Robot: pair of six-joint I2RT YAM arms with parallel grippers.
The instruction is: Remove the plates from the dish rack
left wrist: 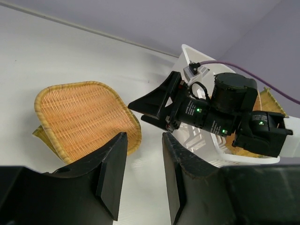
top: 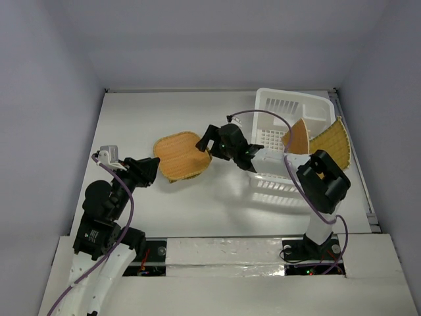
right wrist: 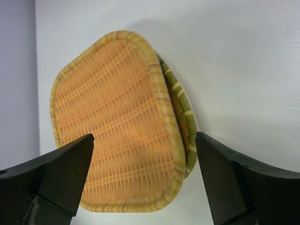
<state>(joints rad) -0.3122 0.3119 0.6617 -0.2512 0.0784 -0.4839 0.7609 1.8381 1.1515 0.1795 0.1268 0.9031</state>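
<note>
The square plate point(right wrist: 117, 126) lies flat on the desk point(top: 145, 118) at the centre left of the top view, stacked on a second plate point(right wrist: 185, 117) whose greenish rim peeks out along one side. Two more plates stand on edge in the rack point(top: 289, 105) at the upper right: a darker round one point(top: 299, 137) and a pale yellow one point(top: 332, 141) leaning against the far wall.

All are thin woven trays, a tight grid of tan-yellow strands bound by a thicker rim. They look light and fairly stiff, with a little spring across the middle. The weave is rough enough to resist slipping, and a knock seems unlikely to break them. The rim is the place to pinch, since the hand can bite on the raised edge; those standing in the rack offer their upper rims freely.

The rack is white slotted plastic, probably light itself, so a snagged plate could drag it along.

The right hand point(right wrist: 144, 137) hovers over the stack, spread wide and empty. The left hand point(left wrist: 144, 140) sits nearby, narrowly parted, pinching nothing.
</note>
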